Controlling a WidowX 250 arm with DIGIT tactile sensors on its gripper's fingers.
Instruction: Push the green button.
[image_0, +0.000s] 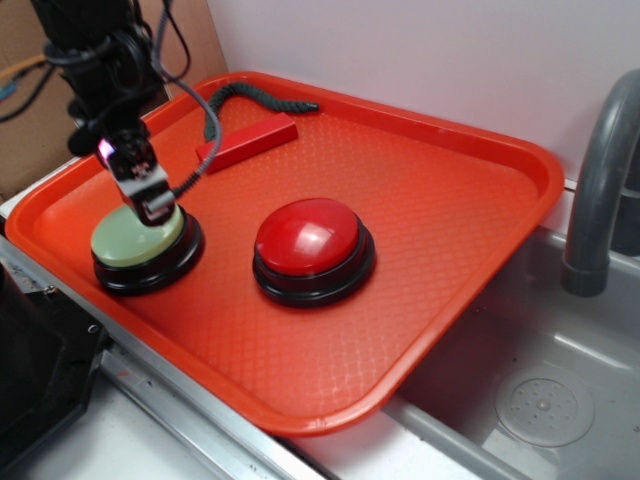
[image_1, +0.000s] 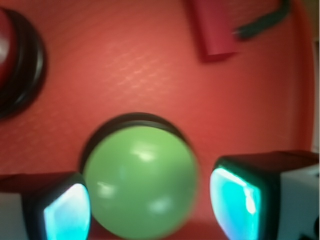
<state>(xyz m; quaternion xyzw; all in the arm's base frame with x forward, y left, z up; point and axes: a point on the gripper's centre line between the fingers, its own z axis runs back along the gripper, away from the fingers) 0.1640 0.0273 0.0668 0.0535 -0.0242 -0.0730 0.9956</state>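
The green button, a pale green dome on a black base, sits at the left of the red tray. My gripper is directly over it, its tip at the dome's back edge; I cannot tell whether it touches. In the wrist view the green button fills the space between my two fingers, and the gripper is open wide around the dome. Both fingertips glow cyan.
A red button stands mid-tray, to the right of the green one; its edge shows in the wrist view. A red block with a black coiled cable lies at the tray's back. A sink and faucet are at the right.
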